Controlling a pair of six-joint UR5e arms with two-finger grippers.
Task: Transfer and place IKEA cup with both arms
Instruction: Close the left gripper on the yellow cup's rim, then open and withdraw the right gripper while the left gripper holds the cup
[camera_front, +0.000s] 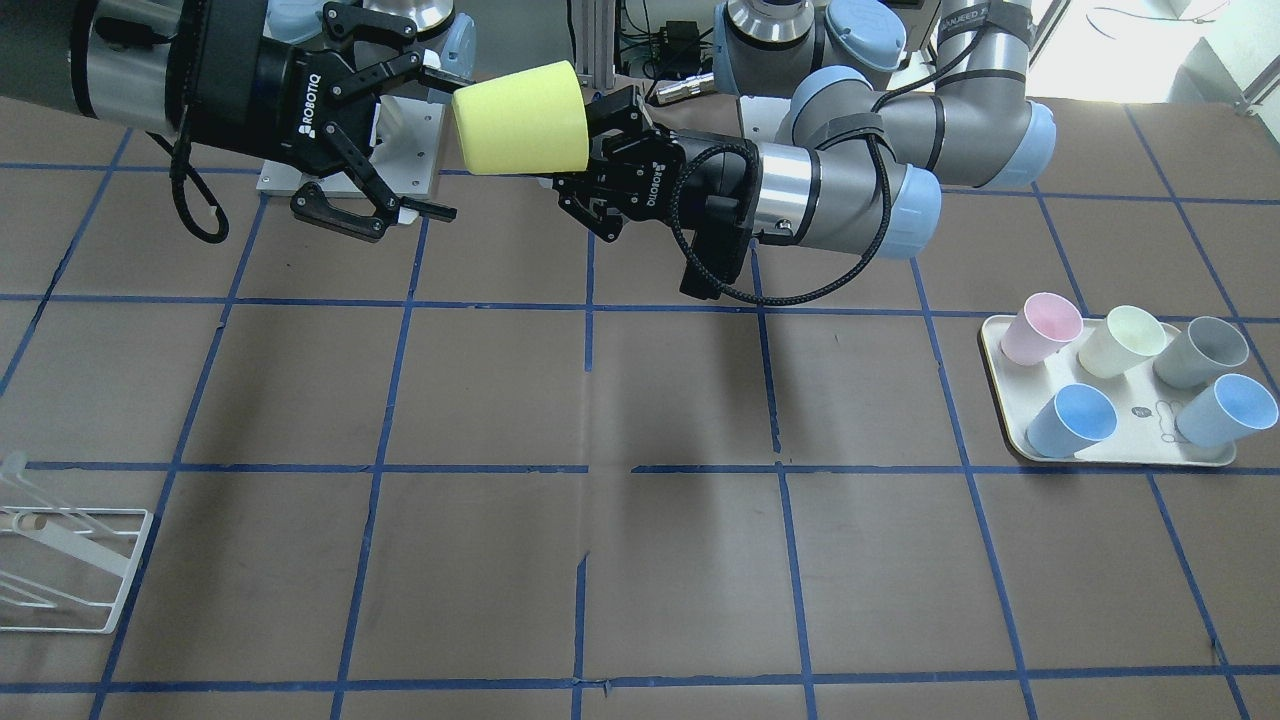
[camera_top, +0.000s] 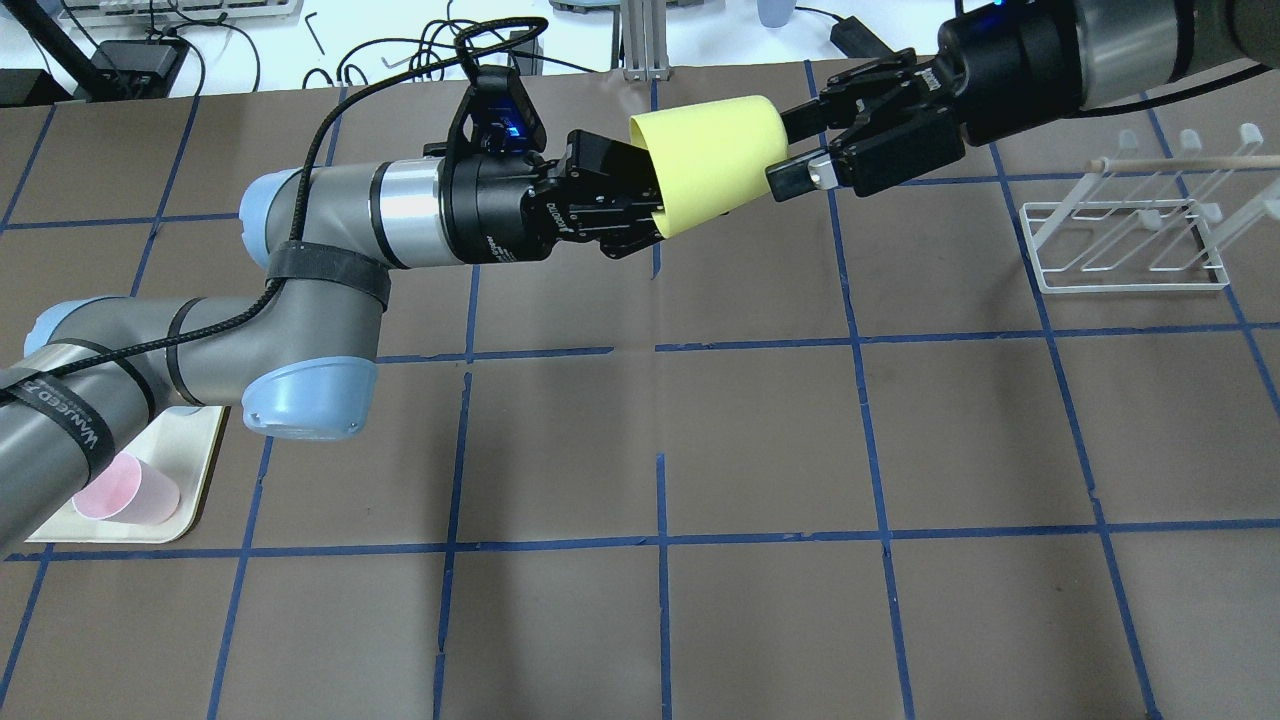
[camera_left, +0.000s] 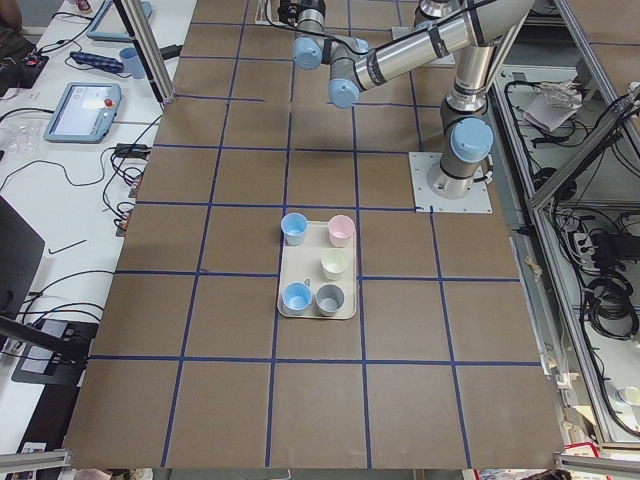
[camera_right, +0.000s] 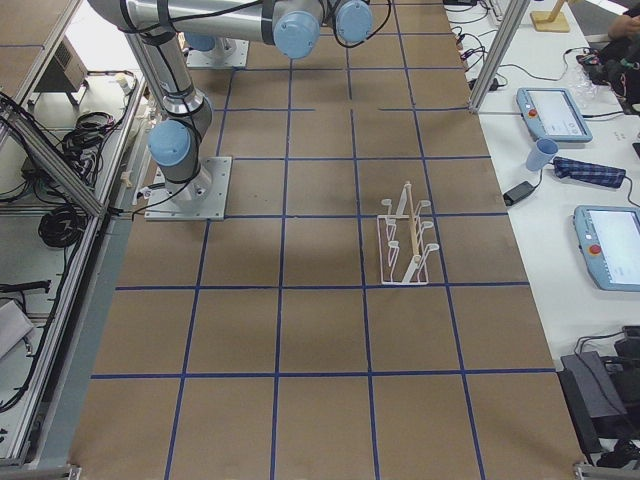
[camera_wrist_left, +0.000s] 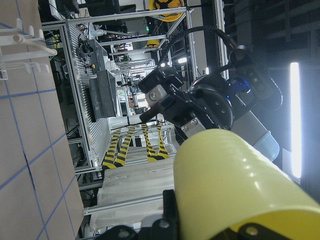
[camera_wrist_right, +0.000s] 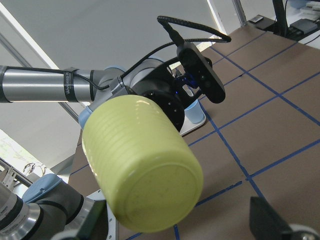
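The bright yellow IKEA cup (camera_front: 520, 118) hangs on its side in the air above the table's far middle, and shows in the overhead view (camera_top: 705, 165). My left gripper (camera_front: 592, 150) (camera_top: 650, 190) is shut on its wide rim end. My right gripper (camera_front: 442, 145) (camera_top: 785, 150) is open, with its fingers straddling the cup's narrow base and not closed on it. The right wrist view faces the cup's base (camera_wrist_right: 150, 185), with the left arm behind it. In the left wrist view the cup (camera_wrist_left: 240, 190) fills the lower right and the right gripper (camera_wrist_left: 167, 105) shows beyond it.
A cream tray (camera_front: 1120, 455) (camera_top: 195, 450) (camera_left: 290, 305) on the robot's left holds pink (camera_front: 1040, 328), pale cream (camera_front: 1120, 340), grey (camera_front: 1200, 352) and light blue (camera_front: 1070, 420) cups. A white wire rack (camera_front: 60, 570) (camera_top: 1130, 240) (camera_right: 405, 240) stands on the robot's right.
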